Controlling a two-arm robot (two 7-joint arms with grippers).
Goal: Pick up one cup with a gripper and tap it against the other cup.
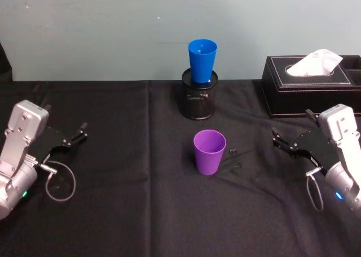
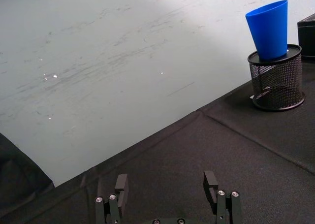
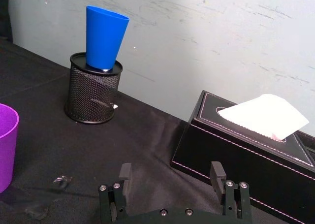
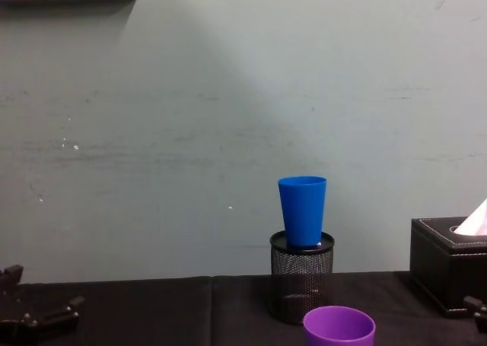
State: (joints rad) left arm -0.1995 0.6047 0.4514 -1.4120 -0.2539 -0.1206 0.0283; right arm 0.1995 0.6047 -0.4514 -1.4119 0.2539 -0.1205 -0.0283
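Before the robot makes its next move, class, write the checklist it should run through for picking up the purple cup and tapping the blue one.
1. Purple plastic tapered cup upright on the black cloth: ok.
2. Right pincer open and empty: ok.
3. Left pincer open, parked at the left: ok.
4. Blue plastic tapered cup upright on top of the black mesh pen holder: ok; how firmly it sits: cannot tell.
5. Path from right pincer to purple cup free: not ok, small clear scraps lie beside the cup.

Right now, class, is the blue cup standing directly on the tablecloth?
No, the blue cup sits on the top of the black mesh holder.
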